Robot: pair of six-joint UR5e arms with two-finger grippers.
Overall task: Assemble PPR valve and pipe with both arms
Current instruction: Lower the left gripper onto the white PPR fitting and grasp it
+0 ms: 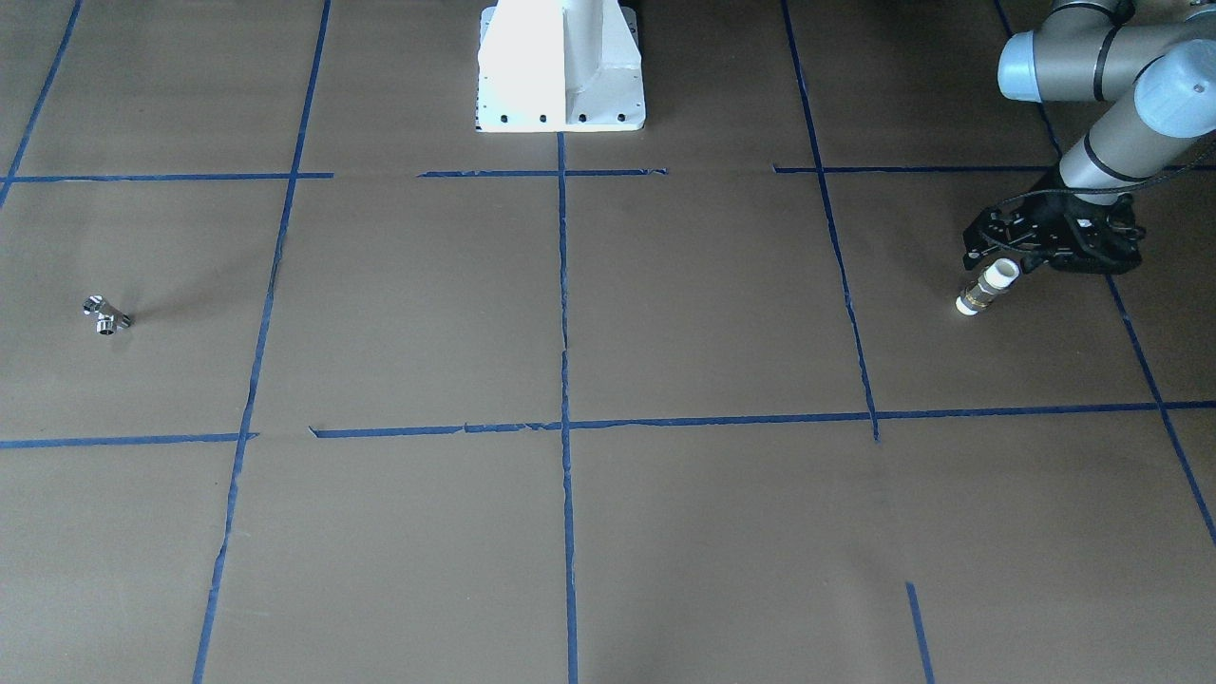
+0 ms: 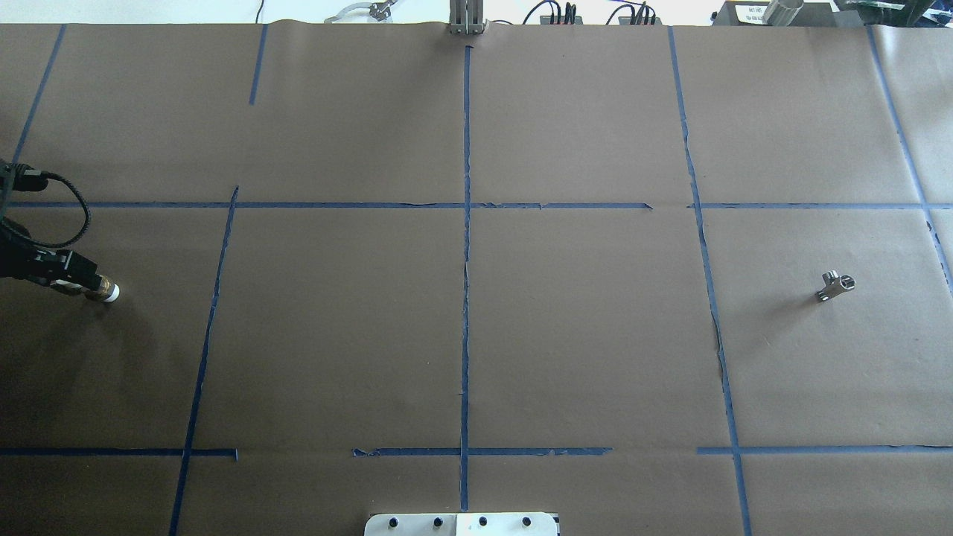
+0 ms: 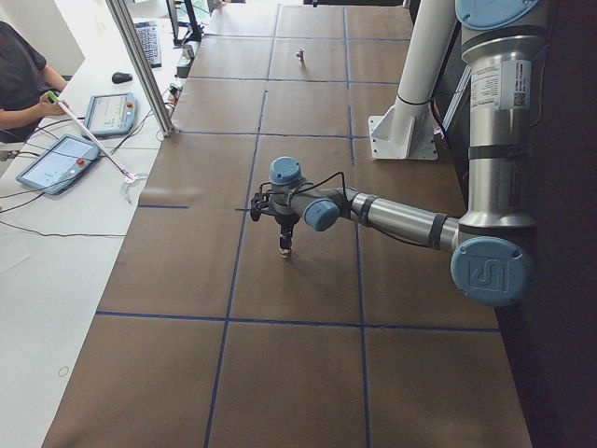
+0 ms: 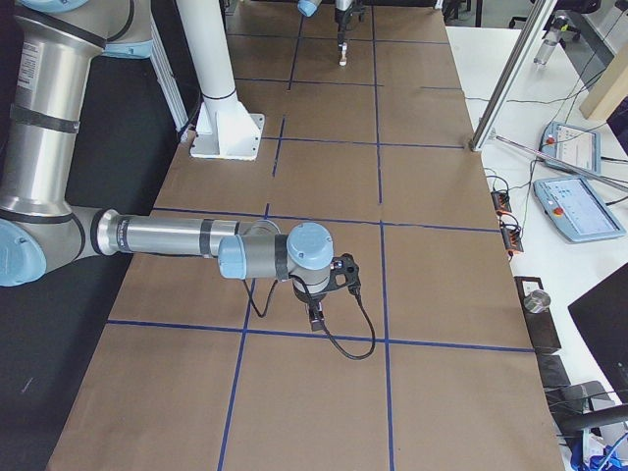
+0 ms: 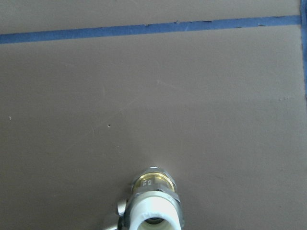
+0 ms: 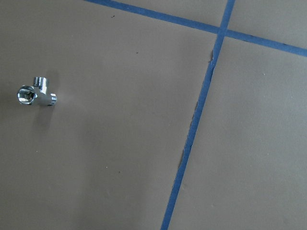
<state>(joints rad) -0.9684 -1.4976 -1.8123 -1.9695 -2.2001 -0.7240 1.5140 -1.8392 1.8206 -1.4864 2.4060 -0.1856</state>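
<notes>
The PPR valve (image 1: 988, 287), white ends with a brass band, sticks out of my left gripper (image 1: 1035, 249), which is closing on its upper end at the table's left side. It also shows in the overhead view (image 2: 104, 290), the exterior left view (image 3: 285, 245) and end-on in the left wrist view (image 5: 153, 203). The pipe (image 1: 106, 316), a chrome forked fitting, lies alone on the brown paper on the right side (image 2: 834, 284) and shows in the right wrist view (image 6: 36, 93). My right gripper (image 4: 316, 319) shows only in the exterior right view, low over the paper; I cannot tell whether it is open or shut.
The white pedestal base (image 1: 560, 66) stands at the robot's edge. Blue tape lines (image 2: 466, 298) divide the brown paper. An aluminium post (image 3: 140, 65), tablets (image 3: 58, 161) and a seated operator (image 3: 23, 79) are at the far side bench.
</notes>
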